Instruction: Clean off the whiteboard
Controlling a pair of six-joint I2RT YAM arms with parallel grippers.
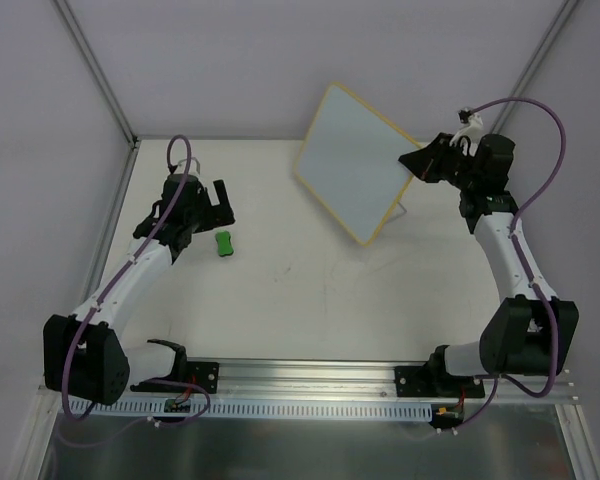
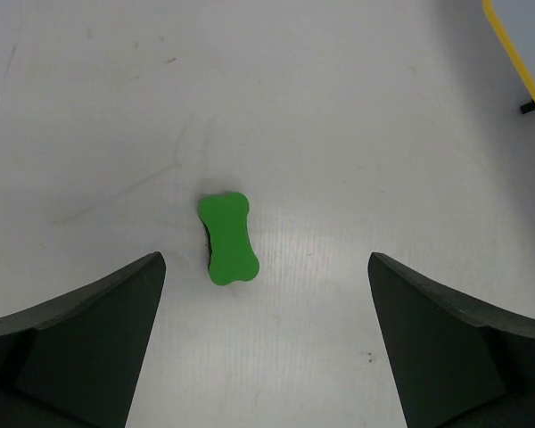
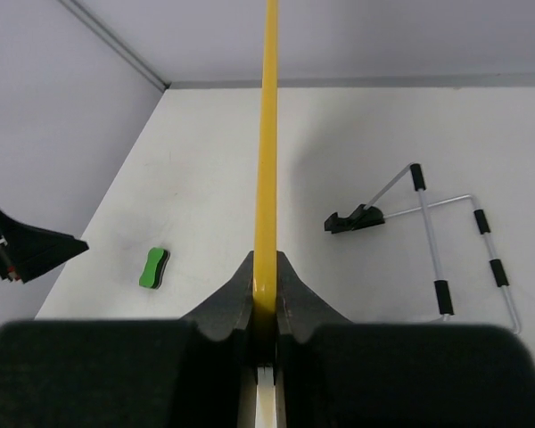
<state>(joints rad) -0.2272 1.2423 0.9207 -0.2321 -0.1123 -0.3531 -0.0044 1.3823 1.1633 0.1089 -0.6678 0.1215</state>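
Note:
The whiteboard (image 1: 352, 160) is white with a yellow frame, tilted and held off the table at the back right; its face looks blank. My right gripper (image 1: 422, 163) is shut on its right edge; in the right wrist view the yellow edge (image 3: 267, 134) runs up from my clamped gripper (image 3: 265, 283). The green bone-shaped eraser (image 1: 223, 243) lies flat on the table, also in the left wrist view (image 2: 227, 238) and the right wrist view (image 3: 152, 267). My left gripper (image 1: 206, 212) is open and empty, hovering just left of the eraser (image 2: 266, 276).
A wire stand with black sleeves (image 3: 446, 241) lies on the table under the board, showing in the right wrist view. A black foot piece (image 3: 355, 218) sits beside it. Enclosure walls and a metal post (image 1: 100, 75) bound the table's back and left.

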